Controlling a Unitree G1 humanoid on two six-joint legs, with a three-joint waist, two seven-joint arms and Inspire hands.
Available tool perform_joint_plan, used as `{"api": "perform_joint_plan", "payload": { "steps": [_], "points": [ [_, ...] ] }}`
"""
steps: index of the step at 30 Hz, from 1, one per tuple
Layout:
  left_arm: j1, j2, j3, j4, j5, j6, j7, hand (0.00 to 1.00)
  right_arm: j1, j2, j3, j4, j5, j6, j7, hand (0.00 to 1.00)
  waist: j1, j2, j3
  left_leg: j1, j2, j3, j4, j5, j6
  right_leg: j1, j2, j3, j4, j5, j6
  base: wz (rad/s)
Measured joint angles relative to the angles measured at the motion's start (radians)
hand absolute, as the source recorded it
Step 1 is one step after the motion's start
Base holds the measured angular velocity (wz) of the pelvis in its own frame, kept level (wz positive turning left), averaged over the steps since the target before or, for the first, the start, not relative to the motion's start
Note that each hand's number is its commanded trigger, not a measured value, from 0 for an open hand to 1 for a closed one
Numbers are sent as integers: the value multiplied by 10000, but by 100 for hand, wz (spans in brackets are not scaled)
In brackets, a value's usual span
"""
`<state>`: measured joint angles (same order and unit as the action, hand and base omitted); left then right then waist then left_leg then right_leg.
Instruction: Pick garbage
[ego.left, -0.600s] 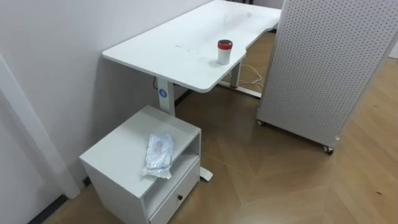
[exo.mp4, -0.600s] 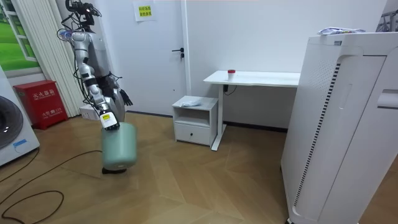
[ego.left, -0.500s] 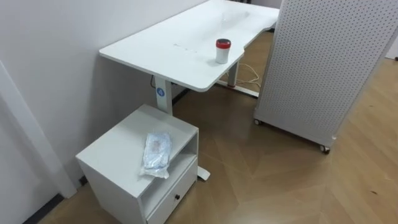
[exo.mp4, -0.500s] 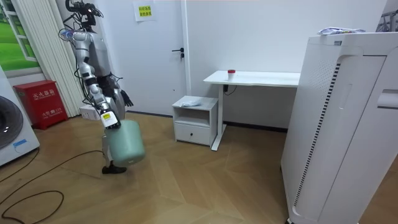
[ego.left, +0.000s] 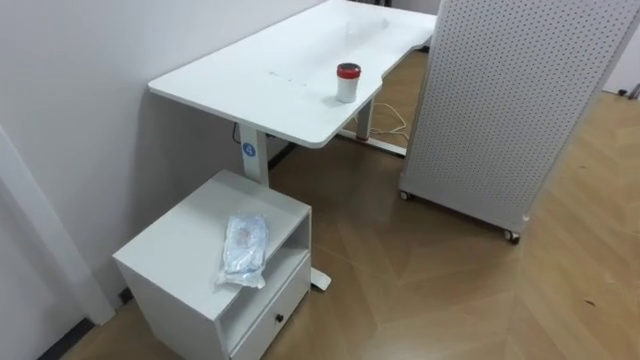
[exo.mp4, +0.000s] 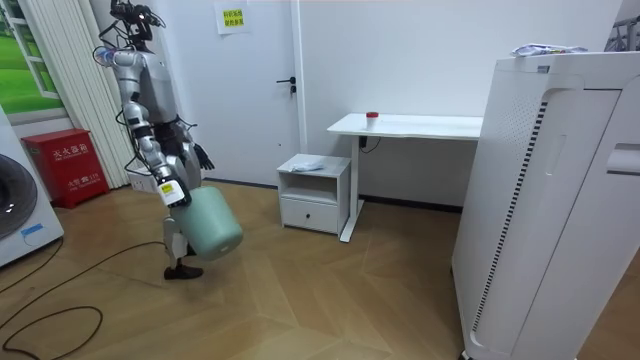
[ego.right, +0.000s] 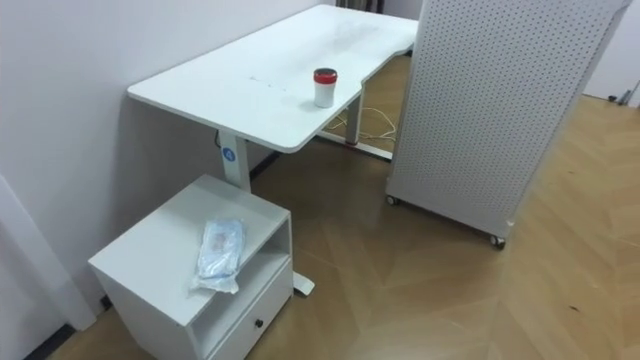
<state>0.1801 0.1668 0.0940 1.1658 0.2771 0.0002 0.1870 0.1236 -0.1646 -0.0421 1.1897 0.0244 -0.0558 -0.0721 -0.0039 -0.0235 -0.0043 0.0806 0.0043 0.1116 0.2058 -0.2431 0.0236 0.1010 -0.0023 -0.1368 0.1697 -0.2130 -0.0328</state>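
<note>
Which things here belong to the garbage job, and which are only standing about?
Job:
- plastic wrapper on the white cabinet
- green bin, hanging from the right hand
- perhaps the red-lidded cup

Standing about:
- desk
- pegboard partition
- washing machine
- red box

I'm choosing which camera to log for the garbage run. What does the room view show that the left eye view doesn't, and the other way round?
The room view adds the robot itself, standing near the door and carrying a pale green bin, plus a red box and a washing machine behind it. The left eye view adds a cable on the floor under the desk and a blue sticker on the desk leg. Both share the white desk, the red-lidded cup on it, and the white cabinet with a crumpled plastic bag on top.
</note>
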Motion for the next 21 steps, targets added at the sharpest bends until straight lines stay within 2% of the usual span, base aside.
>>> {"api": "perform_joint_plan", "payload": {
  "steps": [3,12,17,21],
  "points": [
    [113,1,6,-1,205,6,39,0,73,-14,1,46,161,0,-31,100,-47,28,-12,-2,-4,-6,4,0,0,18,4,-6,5,1,-1,0],
    [441,-3,10,-32,465,85,48,0,150,-22,3,44,491,3,-32,100,-147,56,28,-128,-18,-80,146,-1,0,29,26,-26,7,1,-1,2],
    [390,-1,10,-71,455,100,46,0,139,-33,-1,-79,484,3,-39,100,-178,98,34,-343,-3,-175,301,-4,1,-129,27,-35,14,4,-10,4],
    [302,-2,33,-27,488,249,42,0,133,-61,-8,-8,498,24,-33,100,-175,127,67,-396,48,-140,374,-5,0,-166,24,-61,52,-6,-41,1]
  ]
}}
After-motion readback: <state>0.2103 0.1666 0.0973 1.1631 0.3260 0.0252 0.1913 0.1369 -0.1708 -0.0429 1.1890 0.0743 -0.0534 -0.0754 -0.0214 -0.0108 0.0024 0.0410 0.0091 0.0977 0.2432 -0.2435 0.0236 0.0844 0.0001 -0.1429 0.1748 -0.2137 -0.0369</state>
